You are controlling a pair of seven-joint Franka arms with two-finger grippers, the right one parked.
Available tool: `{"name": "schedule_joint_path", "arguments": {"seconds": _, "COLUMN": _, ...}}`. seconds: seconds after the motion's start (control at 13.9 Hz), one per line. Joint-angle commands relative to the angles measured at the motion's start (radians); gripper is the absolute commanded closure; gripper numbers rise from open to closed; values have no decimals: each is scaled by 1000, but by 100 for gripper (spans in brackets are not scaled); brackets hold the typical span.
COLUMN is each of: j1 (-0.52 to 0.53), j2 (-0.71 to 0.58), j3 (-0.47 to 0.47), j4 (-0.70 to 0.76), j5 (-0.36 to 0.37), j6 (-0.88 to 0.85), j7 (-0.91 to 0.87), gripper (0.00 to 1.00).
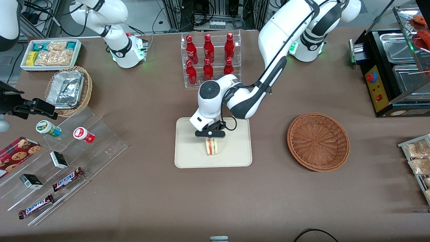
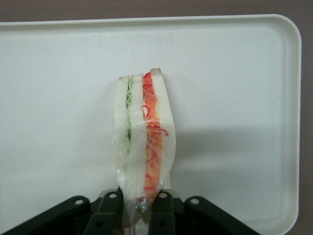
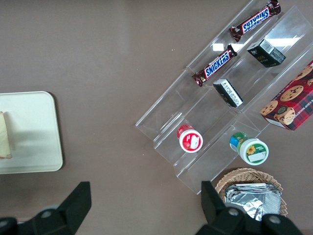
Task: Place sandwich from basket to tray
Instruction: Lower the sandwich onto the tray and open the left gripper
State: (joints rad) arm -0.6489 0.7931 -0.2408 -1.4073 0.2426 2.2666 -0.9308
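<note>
gripper (image 1: 210, 137) pinches the sandwich (image 1: 212, 147) upright on the tray (image 1: 188, 158), brown tabletop (image 1: 215, 198) around.

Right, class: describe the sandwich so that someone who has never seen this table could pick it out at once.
Find the cream tray at the middle of the brown table, nearer the front camera than the rack of red bottles. The sandwich stands on edge on it, pinched by the gripper. It is the only thing on the tray: white bread with red, orange and green filling stripes.
</note>
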Motion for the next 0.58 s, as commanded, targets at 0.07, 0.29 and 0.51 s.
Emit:
{"name": "schedule_joint_path", "arguments": {"seconds": 0.07, "j1": -15, "j2": 11, "j3": 12, "j4": 37, "j5": 18, "j6": 2, "j7": 3, "gripper": 1}}
{"name": "schedule_joint_path", "arguments": {"seconds": 0.29, "j1": -6, "j2": -37, "j3": 14, "j4": 37, "j5": 20, "j6": -33, "j7": 0, "gripper": 1}}
{"name": "schedule_joint_path", "arguments": {"seconds": 0.51, "j1": 15, "j2": -127, "j3": 14, "j4": 47, "j5": 3, "j6": -186, "j7": -14, "gripper": 1}}
